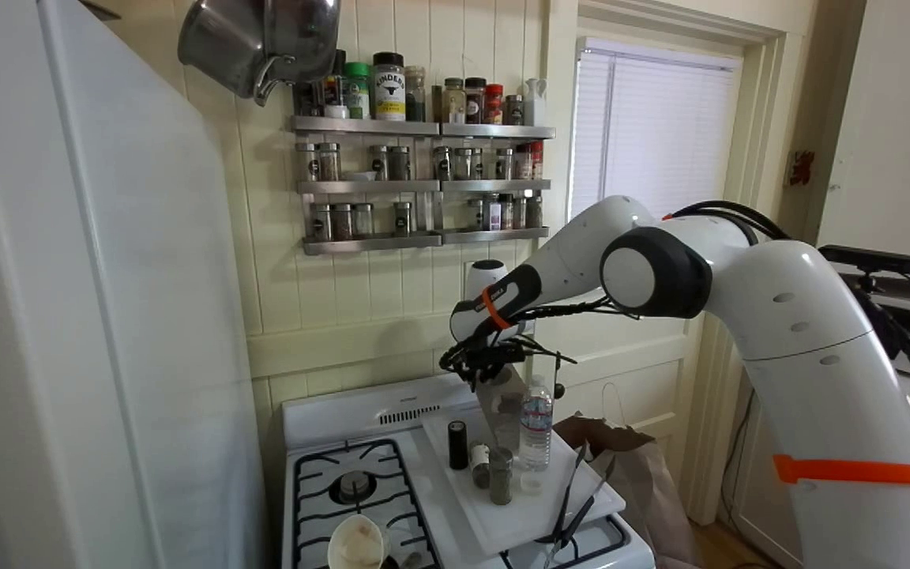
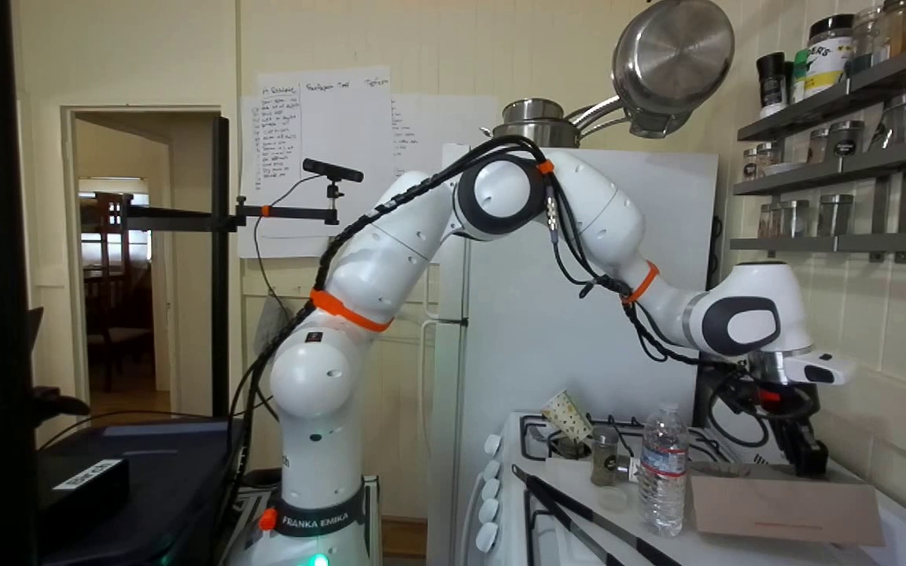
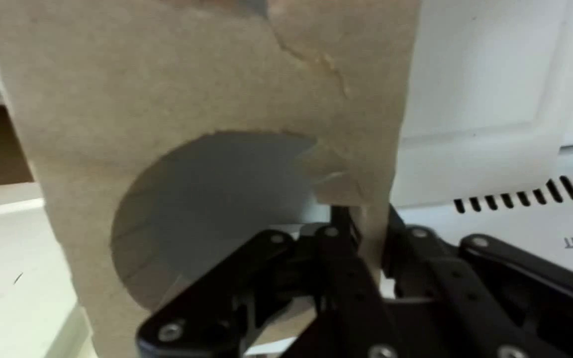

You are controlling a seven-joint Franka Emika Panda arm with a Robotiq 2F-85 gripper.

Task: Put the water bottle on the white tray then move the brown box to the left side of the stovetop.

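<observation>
the black two-fingered gripper (image 3: 367,223) is clenched on an edge of the brown cardboard box (image 2: 783,507); just beside it, the clear plastic water bottle (image 1: 535,431) stands upright on the flat white rectangular tray (image 1: 494,528), atop the white gas stovetop (image 1: 428,474).

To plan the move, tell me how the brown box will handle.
The brown box is probably light for its size, being cardboard. It may bend near the ragged hole. Being flat-sided, it likely won't roll.

We see tray (image 1: 514,523) on stovetop (image 1: 432,474), water bottle (image 2: 664,479) on tray; in an exterior view, jar (image 2: 604,457) left of bottle, box (image 2: 783,509) right.
</observation>
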